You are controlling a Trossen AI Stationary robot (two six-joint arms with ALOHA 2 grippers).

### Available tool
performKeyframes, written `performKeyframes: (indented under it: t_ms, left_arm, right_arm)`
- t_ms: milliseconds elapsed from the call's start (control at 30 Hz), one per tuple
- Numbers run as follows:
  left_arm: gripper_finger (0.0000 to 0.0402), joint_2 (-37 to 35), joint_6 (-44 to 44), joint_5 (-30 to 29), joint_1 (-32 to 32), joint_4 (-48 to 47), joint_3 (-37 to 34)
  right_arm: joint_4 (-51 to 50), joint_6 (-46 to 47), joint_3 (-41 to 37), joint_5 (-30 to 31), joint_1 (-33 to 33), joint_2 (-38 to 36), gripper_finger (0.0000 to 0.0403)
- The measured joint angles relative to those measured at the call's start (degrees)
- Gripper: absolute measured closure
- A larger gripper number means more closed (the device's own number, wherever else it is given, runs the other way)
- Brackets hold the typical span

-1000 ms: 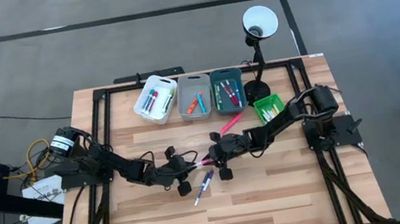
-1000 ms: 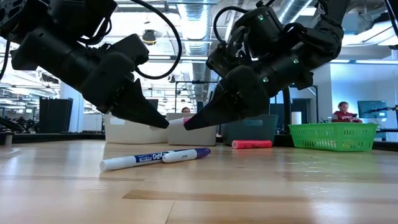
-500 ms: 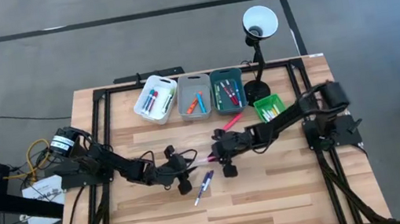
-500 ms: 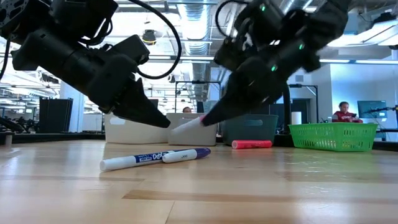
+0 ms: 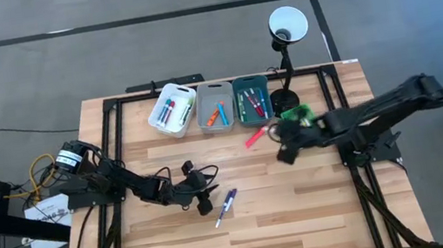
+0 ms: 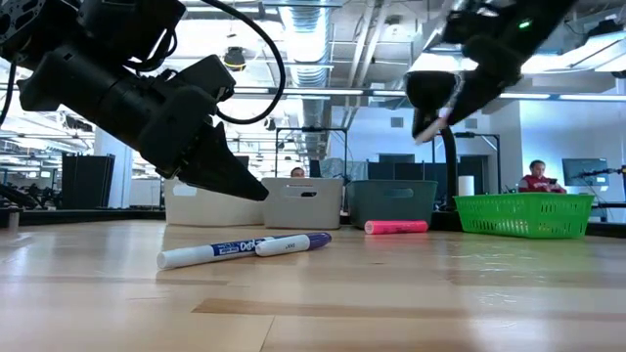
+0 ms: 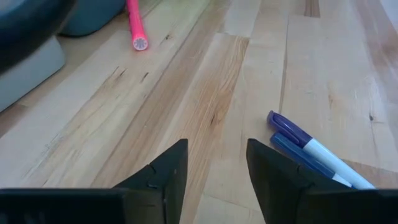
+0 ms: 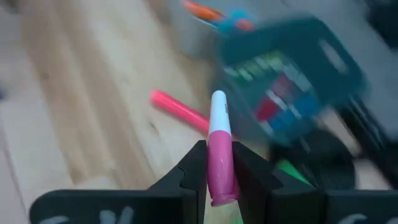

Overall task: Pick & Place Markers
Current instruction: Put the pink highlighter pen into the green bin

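My right gripper [image 5: 282, 143] hangs above the table near the green bin [image 5: 297, 116], shut on a pink and white marker [image 8: 219, 146]; the low view shows this gripper [image 6: 430, 119] high up. My left gripper [image 5: 202, 188] stays low at mid-table, open, with bare wood between its fingers [image 7: 214, 163]. Just right of it a blue marker and a purple marker [image 5: 226, 204] lie side by side on the wood [image 7: 308, 152]. A loose pink marker [image 5: 256, 136] lies flat in front of the teal bin [image 5: 252, 99]. My right gripper pinches the marker's pink barrel [image 8: 220, 165] between its two fingers. The marker lies along the fingers, and its white end [image 8: 218, 112] sticks out past the fingertips. It is lifted clear of the table and slants downward with the gripper.
A white bin [image 5: 172, 109], a grey bin [image 5: 216, 105] and the teal bin stand in a row at the far edge with markers inside. A desk lamp [image 5: 286, 26] rises behind the green bin. The strip along the near edge of the table [image 5: 248, 243] is bare wood.
My right gripper has drawn away from my left gripper's fingertips with the pink and white marker. It has risen and swung toward the table's right and far side, ending near the green bin, and has turned. The blue and purple markers have stayed put.
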Motion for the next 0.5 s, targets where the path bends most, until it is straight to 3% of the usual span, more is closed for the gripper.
performKeyframes:
  t_ms: [233,500]
  left_arm:
    - [0.0242,0.00,-0.02,0.00,0.00,0.00,0.00]
    - [0.0245,0.00,-0.02,0.00,0.00,0.05,0.00]
  right_arm:
    - [-21.61,26.52,-1.89,1.36,0.24,-9.89,0.0349]
    - [-22.38,36.38,-11.58,1.05,0.21,-11.49,0.0349]
